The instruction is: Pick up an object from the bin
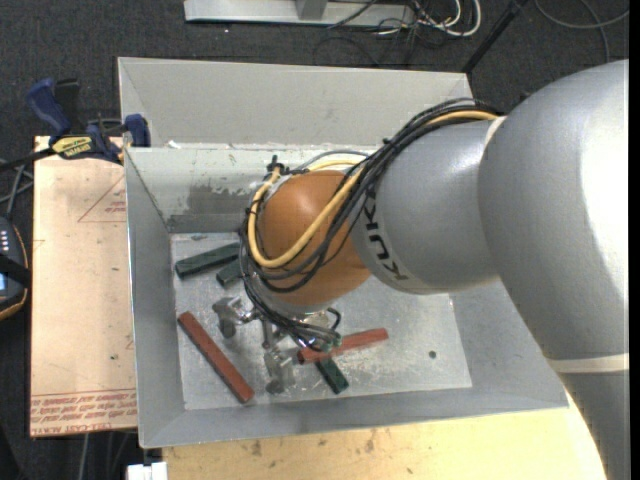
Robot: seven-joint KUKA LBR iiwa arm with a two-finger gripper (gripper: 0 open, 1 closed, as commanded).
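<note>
Down by the front edge of the bin (150, 298), your gripper (275, 358) sat low among the sticks.

Your gripper reached right to the bin floor, probably because the pieces there lay flat and had to be met at their own level. A short red stick (350, 341) and a small green stick (332, 375) lay crossed just beside it, on the side toward the front right corner. One of these was most likely the piece to lift. A long red stick (215, 358) slanted toward the front left corner, and a green block (208, 260) lay near the left wall, both apart from the gripper. The orange cover (300, 233) and its cables (262, 258) hid the wrist and the floor behind it. You could not tell whether the gripper was released or clenched, or whether anything sat in it.
</note>
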